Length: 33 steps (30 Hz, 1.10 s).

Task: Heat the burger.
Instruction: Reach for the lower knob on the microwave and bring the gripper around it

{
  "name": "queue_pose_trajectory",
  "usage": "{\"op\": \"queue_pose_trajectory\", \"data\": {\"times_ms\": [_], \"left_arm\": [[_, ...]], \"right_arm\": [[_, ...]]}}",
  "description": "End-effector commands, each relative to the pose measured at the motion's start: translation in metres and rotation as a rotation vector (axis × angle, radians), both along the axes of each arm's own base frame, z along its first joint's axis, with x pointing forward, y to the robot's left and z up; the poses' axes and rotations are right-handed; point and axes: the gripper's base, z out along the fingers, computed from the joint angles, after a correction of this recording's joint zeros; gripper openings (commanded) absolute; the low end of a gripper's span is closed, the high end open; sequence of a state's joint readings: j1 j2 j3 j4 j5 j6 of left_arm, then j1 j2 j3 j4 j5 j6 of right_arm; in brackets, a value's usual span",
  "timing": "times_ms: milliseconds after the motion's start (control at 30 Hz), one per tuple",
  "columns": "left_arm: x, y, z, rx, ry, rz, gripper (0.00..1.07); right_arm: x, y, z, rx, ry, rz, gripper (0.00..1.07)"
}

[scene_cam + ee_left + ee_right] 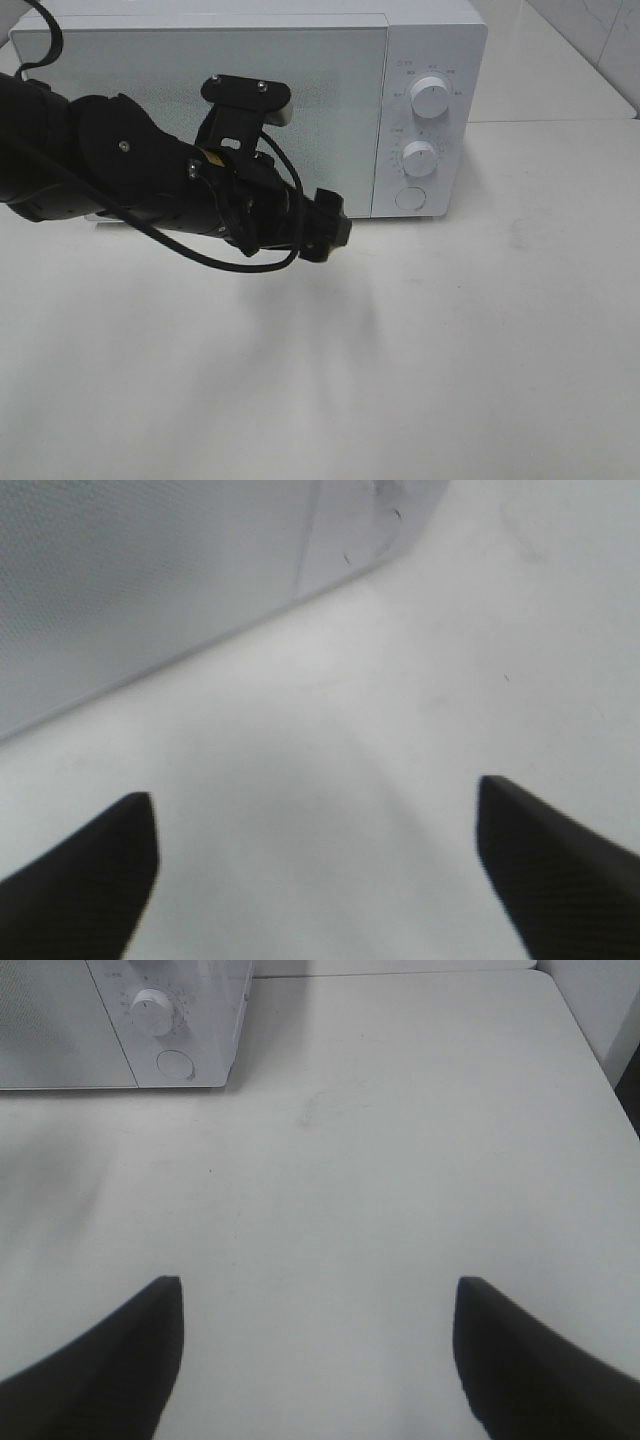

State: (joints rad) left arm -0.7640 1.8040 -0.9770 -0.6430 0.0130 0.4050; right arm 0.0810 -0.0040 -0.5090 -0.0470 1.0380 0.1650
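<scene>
While the white table (450, 380) is spread beneath both claws, no burger is seen on any part of it that is shown. Just ahead of the left gripper (312, 792) the white microwave (330, 100) is stood with its door shut, and nothing can be made out through the frosted door. Where the burger lies therefore cannot be told, nor which way it points, nor how its long axis runs. It may be judged to be behind that door, but this is not shown. The left arm (120, 170) is stretched across the door front. Its claw is held with the jaws wide apart and nothing is gripped between them. The right gripper (320, 1290) is likewise spread wide and empty, with the microwave well ahead of it and to one side. If the burger is inside, the loading is judged done and the heating left to be set. The upper dial (430, 99), the lower dial (420, 157) and the round button (410, 198) are touched by neither claw.
</scene>
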Motion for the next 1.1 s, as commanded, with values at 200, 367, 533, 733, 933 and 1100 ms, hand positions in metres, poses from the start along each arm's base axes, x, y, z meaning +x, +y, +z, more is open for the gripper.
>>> {"op": "queue_pose_trajectory", "data": {"times_ms": [200, 367, 533, 733, 933, 1100], "left_arm": [[-0.023, 0.006, 0.015, 0.098, 0.098, -0.19, 1.0], [-0.038, 0.018, 0.024, 0.206, 0.169, -0.295, 1.0], [-0.04, 0.037, 0.033, 0.226, 0.288, -0.244, 1.0], [-0.029, 0.089, 0.053, 0.226, 0.419, -0.108, 1.0], [-0.024, 0.139, 0.078, 0.186, 0.449, 0.029, 1.0], [-0.027, 0.182, 0.098, 0.168, 0.442, 0.166, 1.0]], "right_arm": [[-0.004, 0.0, 0.0, 0.004, -0.025, -0.007, 0.72], [-0.004, 0.0, 0.0, 0.004, -0.025, -0.007, 0.72], [-0.004, 0.0, 0.0, 0.004, -0.025, -0.007, 0.72], [-0.004, 0.0, 0.0, 0.004, -0.025, -0.007, 0.72], [-0.004, 0.0, 0.0, 0.004, -0.025, -0.007, 0.72], [-0.004, 0.0, 0.0, 0.004, -0.025, -0.007, 0.72]]}}
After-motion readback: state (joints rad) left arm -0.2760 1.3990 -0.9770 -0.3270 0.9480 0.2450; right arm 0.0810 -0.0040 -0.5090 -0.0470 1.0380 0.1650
